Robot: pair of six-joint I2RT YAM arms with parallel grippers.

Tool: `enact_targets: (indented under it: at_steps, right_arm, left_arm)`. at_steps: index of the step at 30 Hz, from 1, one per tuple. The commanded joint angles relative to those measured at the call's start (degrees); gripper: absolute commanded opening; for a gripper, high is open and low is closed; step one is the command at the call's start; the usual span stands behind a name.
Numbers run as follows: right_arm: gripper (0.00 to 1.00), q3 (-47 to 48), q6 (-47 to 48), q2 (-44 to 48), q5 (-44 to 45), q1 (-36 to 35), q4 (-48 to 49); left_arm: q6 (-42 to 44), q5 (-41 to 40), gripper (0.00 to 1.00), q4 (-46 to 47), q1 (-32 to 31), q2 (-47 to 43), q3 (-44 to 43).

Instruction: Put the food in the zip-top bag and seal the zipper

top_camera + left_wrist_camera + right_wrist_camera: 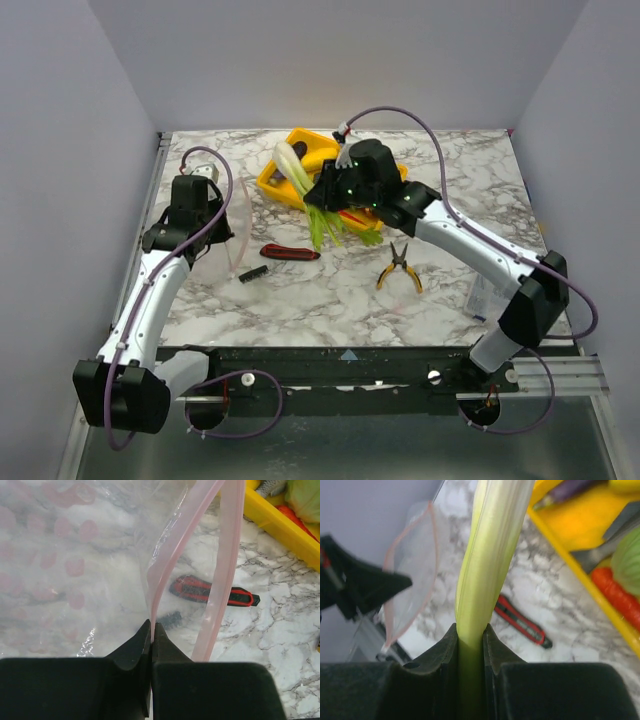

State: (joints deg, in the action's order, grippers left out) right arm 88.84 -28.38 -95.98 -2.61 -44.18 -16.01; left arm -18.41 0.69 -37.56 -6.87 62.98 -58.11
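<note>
My right gripper [322,195] [470,630] is shut on the green-white leek [300,175] [490,555], gripping its green stalk and holding it above the tray's near-left corner, white end toward the back. My left gripper [218,232] [151,627] is shut on one lip of the zip-top bag [240,215] [75,555] [415,565], pinching the pink zipper [165,565]. The bag's mouth hangs open toward the leek. Lettuce [627,562], red chili [620,597] and purple eggplant [570,490] lie in the yellow tray [275,185] [570,560]. Other foods are there too.
A red-and-black pocket knife [290,252] [200,590] [520,622] lies on the marble between bag and tray. Yellow-handled pliers [400,268] lie mid-table. A small black piece [252,272] is near the knife. A flat clear pouch [487,295] sits by the right arm.
</note>
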Motion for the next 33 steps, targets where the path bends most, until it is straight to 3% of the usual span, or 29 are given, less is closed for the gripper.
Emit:
enact_targets:
  at_steps: [1, 6, 9, 16, 24, 33]
  right_arm:
    - [0.00, -8.43, -0.74, 7.03, -15.64, 0.01, -6.07]
    - [0.00, -13.39, -3.94, 13.41, -24.64, -0.50, -6.31]
    - [0.01, -15.49, -6.16, 16.55, -25.20, -1.28, -5.43]
    - [0.00, -21.21, -11.08, 20.93, -24.75, -4.67, 0.17]
    - [0.00, -20.10, -16.26, 18.18, -19.54, -8.91, 5.28]
    - [0.00, -12.44, -20.31, 8.71, -10.01, -9.66, 1.06]
  left_arm:
    - [1.19, 0.91, 0.00, -1.36, -0.31, -1.32, -1.19]
    - [3.45, 2.09, 0.00, -3.84, -1.35, 1.79, -4.84]
    - [4.12, 0.04, 0.00, -2.16, -1.74, 2.82, -3.41]
    - [2.78, 4.29, 0.00, 1.25, -2.00, 1.93, -1.34]
    - [2.42, 4.87, 0.00, 1.70, -3.45, -0.25, 1.97]
    - [1.98, 4.34, 0.00, 3.01, -5.17, -4.05, 3.68]
